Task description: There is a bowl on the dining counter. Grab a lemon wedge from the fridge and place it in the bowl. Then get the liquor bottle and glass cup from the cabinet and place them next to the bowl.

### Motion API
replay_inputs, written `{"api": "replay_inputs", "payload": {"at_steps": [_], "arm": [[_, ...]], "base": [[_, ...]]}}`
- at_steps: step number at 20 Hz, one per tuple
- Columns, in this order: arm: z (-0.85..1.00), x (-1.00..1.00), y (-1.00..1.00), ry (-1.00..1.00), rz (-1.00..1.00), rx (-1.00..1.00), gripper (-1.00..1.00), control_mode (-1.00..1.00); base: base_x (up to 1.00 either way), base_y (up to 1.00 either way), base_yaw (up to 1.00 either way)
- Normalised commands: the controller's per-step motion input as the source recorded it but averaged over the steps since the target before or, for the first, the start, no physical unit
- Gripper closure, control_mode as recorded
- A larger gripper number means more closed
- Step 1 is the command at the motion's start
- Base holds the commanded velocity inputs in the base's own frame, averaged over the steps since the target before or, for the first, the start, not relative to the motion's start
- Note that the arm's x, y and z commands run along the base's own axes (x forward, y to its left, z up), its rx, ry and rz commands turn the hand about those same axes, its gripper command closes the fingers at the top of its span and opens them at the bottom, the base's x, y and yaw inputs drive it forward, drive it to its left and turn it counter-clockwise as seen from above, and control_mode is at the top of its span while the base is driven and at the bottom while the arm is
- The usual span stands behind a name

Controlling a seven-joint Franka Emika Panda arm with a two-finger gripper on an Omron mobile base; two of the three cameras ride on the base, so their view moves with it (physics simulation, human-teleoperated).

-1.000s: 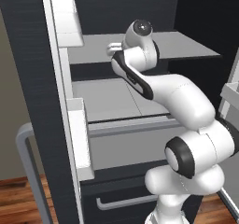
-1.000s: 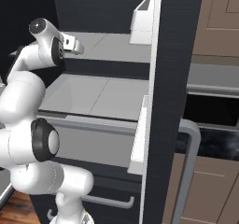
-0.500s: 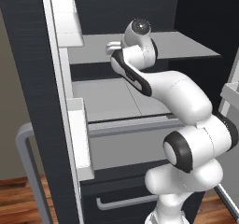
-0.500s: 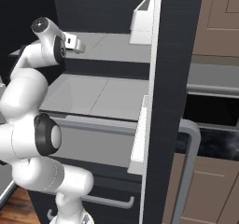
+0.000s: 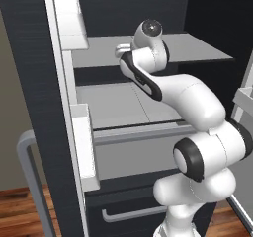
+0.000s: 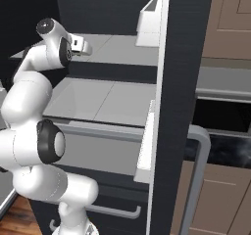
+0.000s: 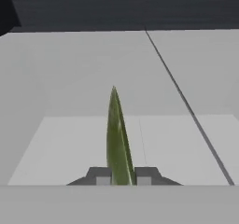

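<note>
Lemon wedge (image 7: 117, 139) sits edge-on btwn the two fingertips of the gripper (image 7: 122, 175), jaws nearly shut and pinching it; it looks clear of the fridge shelf (image 7: 186, 143) just beyond, w/ the dark back wall (image 7: 121, 6) furthest. Judging progress: early, wedge grabbed but not yet out of the fridge. Bowl drop, then liquor bottle and glass cup from cabinet, all left.

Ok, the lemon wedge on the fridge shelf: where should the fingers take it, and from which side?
Across its thin flat faces, near the base. In the hand view the lemon wedge stands on edge, a narrow sliver pointing away along the grey fridge shelf, so coming straight in from the open front suits it. The gripper already sits that way, a fingertip tight against each face.
</note>
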Motion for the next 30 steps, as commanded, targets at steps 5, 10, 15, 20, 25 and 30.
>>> {"api": "replay_inputs", "payload": {"at_steps": [5,10,15,20,25,30], "arm": [[-0.07,0.03,0.0,0.01,0.0,0.0,1.0,-1.0],[0.01,-0.02,0.0,-0.06,0.0,0.0,1.0,-1.0],[0.18,-0.2,0.0,-0.15,0.0,0.0,1.0,-1.0],[0.25,-0.29,0.0,-0.17,0.0,0.0,1.0,-1.0],[0.05,-0.16,0.0,-0.13,0.0,0.0,1.0,-1.0],[0.0,-0.01,0.07,-0.01,0.0,0.0,1.0,-1.0]], "base": [[0.0,0.0,0.0],[0.0,0.0,0.0],[0.0,0.0,0.0],[0.0,0.0,0.0],[0.0,0.0,0.0],[0.0,0.0,0.0]]}}
